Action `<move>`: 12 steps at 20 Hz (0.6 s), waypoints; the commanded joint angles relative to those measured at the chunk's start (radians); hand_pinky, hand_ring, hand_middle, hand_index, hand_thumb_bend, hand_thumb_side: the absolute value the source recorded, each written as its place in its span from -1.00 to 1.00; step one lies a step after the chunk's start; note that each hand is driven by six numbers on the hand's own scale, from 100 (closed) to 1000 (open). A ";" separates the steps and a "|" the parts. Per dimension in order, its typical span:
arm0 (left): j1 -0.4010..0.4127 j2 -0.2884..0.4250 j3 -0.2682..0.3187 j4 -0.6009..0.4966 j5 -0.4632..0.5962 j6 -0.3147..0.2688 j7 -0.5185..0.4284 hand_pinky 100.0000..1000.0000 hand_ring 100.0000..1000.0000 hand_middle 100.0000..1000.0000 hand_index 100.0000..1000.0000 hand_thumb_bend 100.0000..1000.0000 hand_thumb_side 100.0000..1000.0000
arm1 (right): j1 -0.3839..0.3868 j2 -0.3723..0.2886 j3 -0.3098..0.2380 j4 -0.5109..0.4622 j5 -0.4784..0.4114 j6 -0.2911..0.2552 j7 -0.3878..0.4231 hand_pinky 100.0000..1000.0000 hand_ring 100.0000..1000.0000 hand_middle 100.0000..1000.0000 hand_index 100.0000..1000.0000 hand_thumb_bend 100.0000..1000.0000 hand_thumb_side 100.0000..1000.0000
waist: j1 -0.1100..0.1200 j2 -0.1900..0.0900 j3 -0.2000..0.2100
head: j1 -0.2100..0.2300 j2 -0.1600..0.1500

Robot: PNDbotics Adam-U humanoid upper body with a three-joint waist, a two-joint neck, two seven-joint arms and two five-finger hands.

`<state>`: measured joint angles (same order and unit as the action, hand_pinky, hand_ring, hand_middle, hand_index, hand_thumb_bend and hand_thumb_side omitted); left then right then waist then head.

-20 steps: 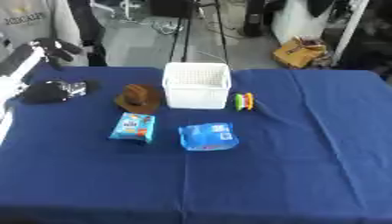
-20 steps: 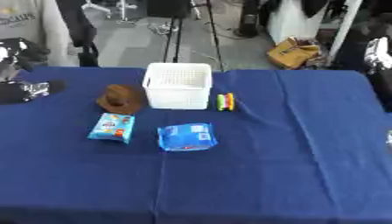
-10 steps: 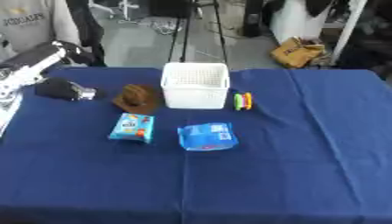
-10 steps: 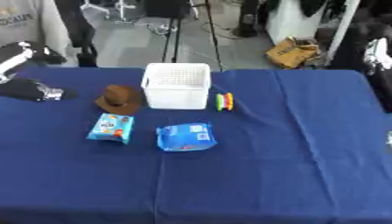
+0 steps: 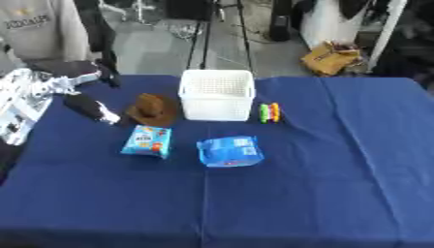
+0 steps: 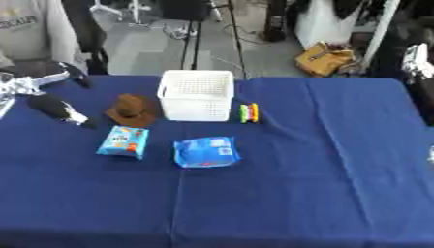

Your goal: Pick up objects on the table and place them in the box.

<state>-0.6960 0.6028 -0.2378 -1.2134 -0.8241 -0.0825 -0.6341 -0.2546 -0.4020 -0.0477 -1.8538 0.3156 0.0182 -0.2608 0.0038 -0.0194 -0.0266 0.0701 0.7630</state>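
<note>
The white slotted box [image 5: 217,72] stands at the back middle of the blue table [image 5: 322,184]. Left of it lies a small brown hat [image 5: 152,109]. In front lie a small blue snack pack [image 5: 147,141] and a bigger blue packet [image 5: 229,151]. A green, yellow and orange thing [image 5: 269,112] lies right of the box. My left hand [image 5: 78,70] is at the far left, above the table's back edge. A long black finger with a white tip [image 5: 90,107] hangs slanted from it, and the fingers are spread open and hold nothing. My right hand shows at the right edge of the right eye view.
My silver left forearm [image 5: 21,104] crosses the left edge. A silver part of the right arm [image 6: 417,57] shows at the right edge. Beyond the table are a person in a grey hoodie [image 5: 38,29], a tripod [image 5: 222,29] and a brown bag [image 5: 329,57].
The black finger of my open left hand has left its spot at the far left, moved right toward the hat and now hangs stretched out. My left hand has come down and to the right with it.
</note>
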 commanded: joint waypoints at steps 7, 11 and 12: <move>-0.066 -0.064 0.014 0.133 -0.157 -0.030 0.004 0.91 0.70 0.42 0.58 0.81 0.06 | -0.010 -0.028 0.000 -0.005 -0.005 -0.003 0.006 0.00 0.27 0.34 0.61 -1.00 0.35 | -0.001 -0.011 -0.001 | 0.001 0.007; -0.072 -0.103 0.028 0.192 -0.220 -0.077 0.008 0.92 0.71 0.43 0.59 0.84 0.10 | -0.009 -0.026 0.000 -0.005 -0.006 -0.004 0.007 0.00 0.27 0.34 0.61 -1.00 0.35 | -0.001 -0.011 -0.003 | -0.001 0.007; -0.073 -0.111 0.032 0.199 -0.236 -0.086 0.018 0.91 0.71 0.42 0.59 0.85 0.12 | -0.009 -0.026 0.000 -0.005 -0.006 -0.004 0.007 0.00 0.27 0.34 0.61 -1.00 0.35 | -0.001 -0.011 -0.003 | -0.001 0.007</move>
<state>-0.7408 0.4836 -0.2213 -1.0174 -1.0403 -0.1548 -0.6219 -0.2540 -0.4021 -0.0425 -1.8537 0.3155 0.0163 -0.2571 0.0031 -0.0211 -0.0292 0.0696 0.7630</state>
